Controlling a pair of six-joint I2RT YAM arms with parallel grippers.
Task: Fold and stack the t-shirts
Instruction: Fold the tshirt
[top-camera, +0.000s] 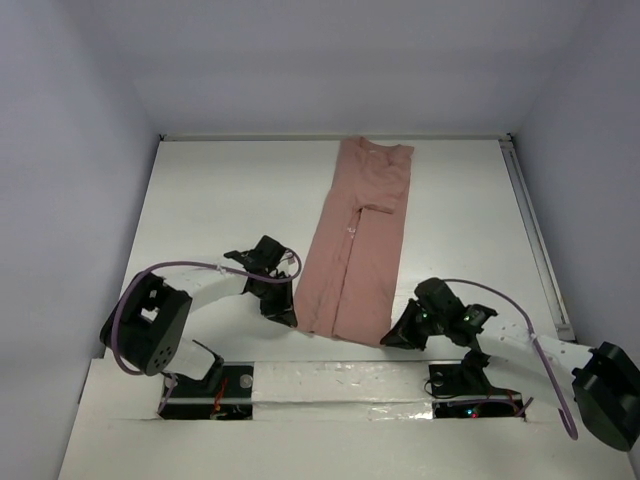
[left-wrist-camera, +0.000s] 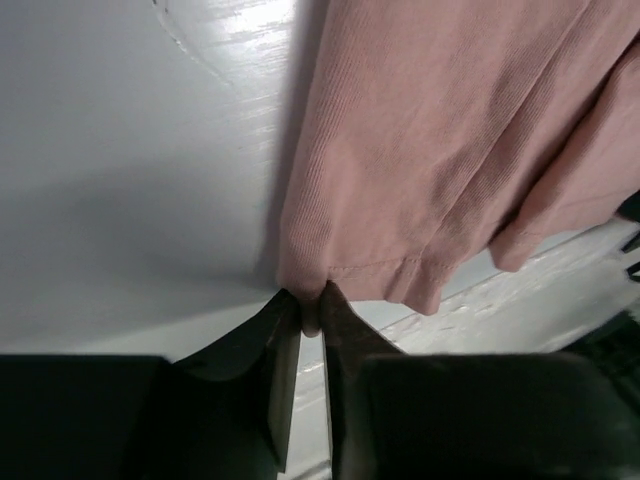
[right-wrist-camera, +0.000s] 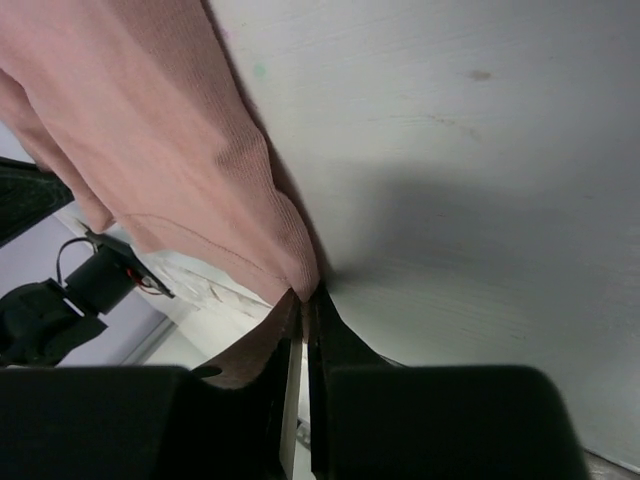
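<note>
Salmon-pink cotton: the t-shirt (top-camera: 362, 240) lies flat on the white desk (top-camera: 220, 200), folded lengthwise into a long narrow strip. The strip runs from the far edge of the desk, at about the middle, down to the near edge, leaning slightly left toward the hem. The neck end is at the far side. One short sleeve is turned in over the body on the right half. A fold edge runs down the middle of the strip to the hem.

Left tool (top-camera: 283, 312): at the near-left hem corner, low on the desk. In the left wrist view its fingers are pressed together with a small tuck of the hem corner pinched between the tips. The ribbed cloth spreads up and right from there.

Right tool (top-camera: 392, 338): at the near-right hem corner. In the right wrist view the fingers are closed with the stitched hem corner nipped between the tips. The rest of the cloth spreads away to the upper left, and bare desk lies to the right.

Both tools sit at the same end of the strip, one on each corner, with the hem width between them.
</note>
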